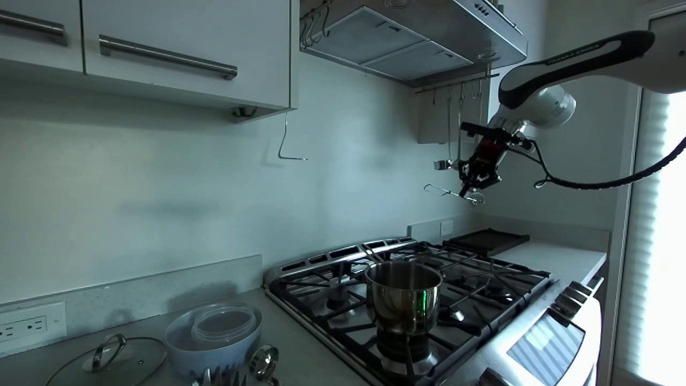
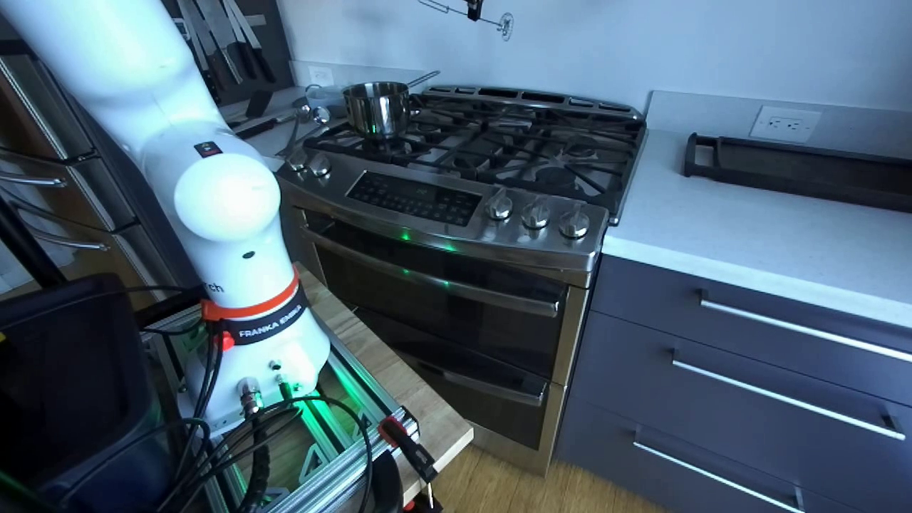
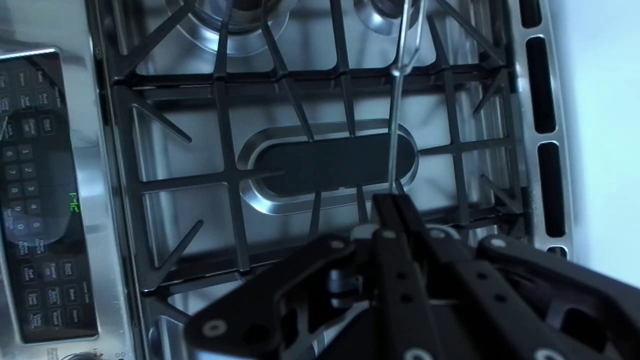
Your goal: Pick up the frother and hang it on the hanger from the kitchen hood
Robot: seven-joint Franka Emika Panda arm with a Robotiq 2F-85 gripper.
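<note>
One frother (image 3: 395, 110), one saucepan (image 1: 403, 305), perhaps four hooks (image 1: 325, 24) at the hood's (image 1: 415, 27) end. The arm (image 1: 579, 64) slants down, gripper (image 3: 393, 198) pinching the frother.

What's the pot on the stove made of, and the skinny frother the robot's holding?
The pot looks like polished metal, probably stainless steel: its sides shine like a mirror. The frother seems thin, smooth metal wire, judging by its silvery gleam; which metal, I can't tell.

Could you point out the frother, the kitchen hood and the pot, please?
Frother (image 3: 395, 107), in the wrist view: shaft.
Kitchen hood (image 1: 404, 38), in an exterior view: underside panel.
Pot (image 1: 402, 308), in an exterior view: outer wall.
</note>
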